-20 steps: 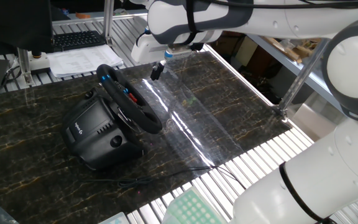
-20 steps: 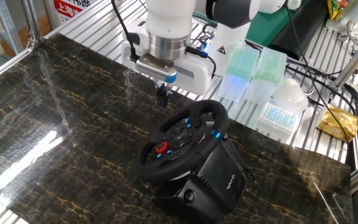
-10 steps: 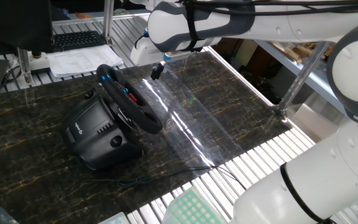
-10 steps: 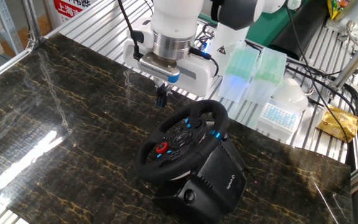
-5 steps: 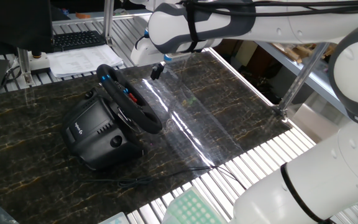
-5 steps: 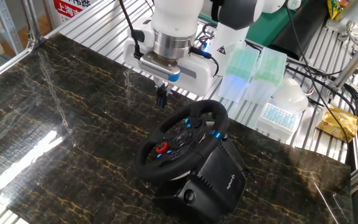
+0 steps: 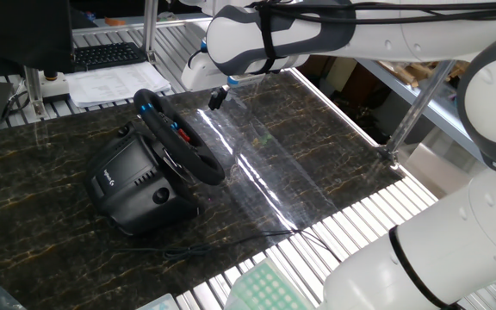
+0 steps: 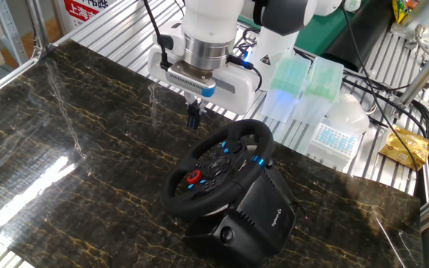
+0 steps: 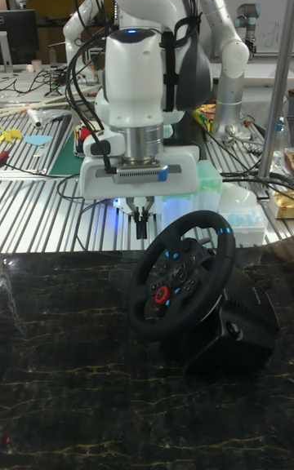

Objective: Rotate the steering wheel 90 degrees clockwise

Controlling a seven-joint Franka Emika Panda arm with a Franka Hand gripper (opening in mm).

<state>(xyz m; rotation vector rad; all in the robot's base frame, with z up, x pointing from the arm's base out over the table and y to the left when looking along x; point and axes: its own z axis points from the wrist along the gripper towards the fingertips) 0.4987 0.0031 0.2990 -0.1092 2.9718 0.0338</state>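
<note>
Hovering above the dark marble table [image 8: 65, 141], the gripper [image 8: 194, 119] hangs just beyond the steering wheel [image 8: 218, 167], its fingers pressed together and holding nothing. The wheel, black with a red hub button and blue marks, tilts back on a bulky black housing [image 7: 132, 185] near the table's middle. Rigid and likely heavy enough to stay planted, it probably turns best by pushing or hooking the grippy rim near a spoke.

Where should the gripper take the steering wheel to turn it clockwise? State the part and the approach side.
Probably the upper rim of the steering wheel, reached from above, since the wheel tilts back, that arc is clear, and the gripper hangs just beside it.
</note>
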